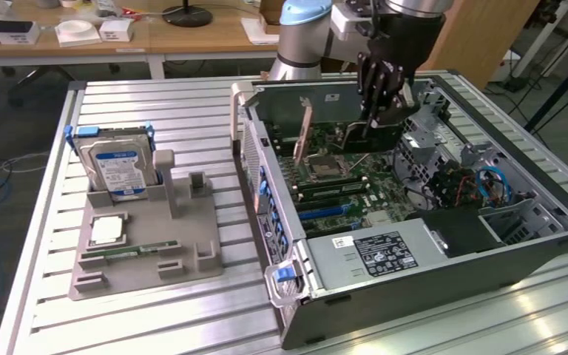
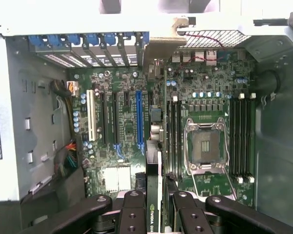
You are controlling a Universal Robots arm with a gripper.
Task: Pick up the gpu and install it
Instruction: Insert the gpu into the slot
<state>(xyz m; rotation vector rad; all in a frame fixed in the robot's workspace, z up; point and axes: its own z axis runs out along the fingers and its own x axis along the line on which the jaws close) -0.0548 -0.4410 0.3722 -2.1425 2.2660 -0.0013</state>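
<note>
a slatted metal table carries an open computer case lying on its side, towards the exterior view's right. its motherboard faces up. on the exterior view's left, close beside the case, sits a grey holder. a silver hard drive with a blue label stands upright in its far end, and a narrow green memory stick lies flat near its front.

the arm reaches down into the far part of the case. its gripper has its dark fingers clamped on the gpu, one on each flat face. the card stands on edge over the motherboard, its silver bracket towards the case's slotted back wall. in the wrist view it runs just beside the long blue slot, between that slot and the cpu socket. whether its lower edge touches the board is hard to tell.
</note>
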